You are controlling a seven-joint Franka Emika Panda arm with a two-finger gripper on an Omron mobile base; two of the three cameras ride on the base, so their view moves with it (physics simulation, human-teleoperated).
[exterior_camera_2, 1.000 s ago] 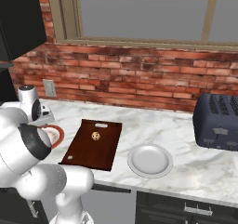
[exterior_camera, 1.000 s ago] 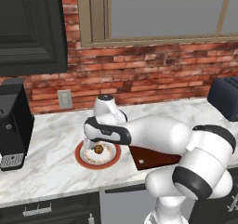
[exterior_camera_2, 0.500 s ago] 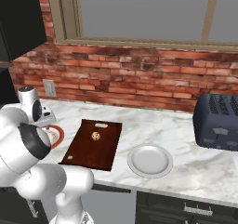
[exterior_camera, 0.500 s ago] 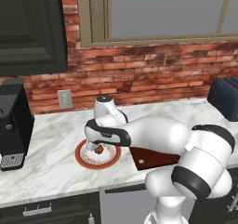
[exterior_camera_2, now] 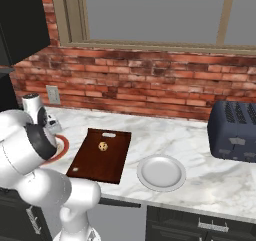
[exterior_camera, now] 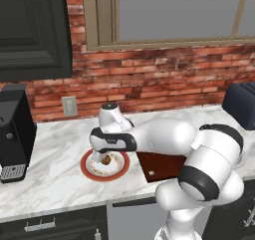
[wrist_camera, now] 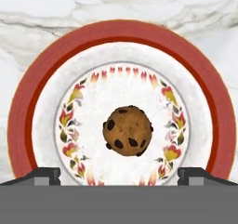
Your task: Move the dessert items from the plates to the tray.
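hand view, looking straight down: the cookie (wrist_camera: 128, 131) lies at the centre of the red-rimmed plate (wrist_camera: 28, 97), inside its painted floral ring. the fingers (wrist_camera: 44, 174) stand wide, one tip at 8 o'clock and the other at 4 o'clock of the cookie, both well clear of it and holding nothing. left base view: the gripper (exterior_camera: 105, 153) hangs over the plate, which sits on the marble counter (exterior_camera: 50, 184) at 9 o'clock of the tray (exterior_camera: 164, 165). right base view: a second cookie (exterior_camera_2: 102, 146) already rests on the tray, near its slot-handle end, and a plain grey plate (exterior_camera_2: 161, 172) lies bare at the tray's 3 o'clock. handling, judged: the cookie looks light, rigid and crumbly, so a gentle pinch across its widest part, on opposite edges low near the plate surface, seems safest; a hard squeeze could break it, and the glazed plate may let it slide.
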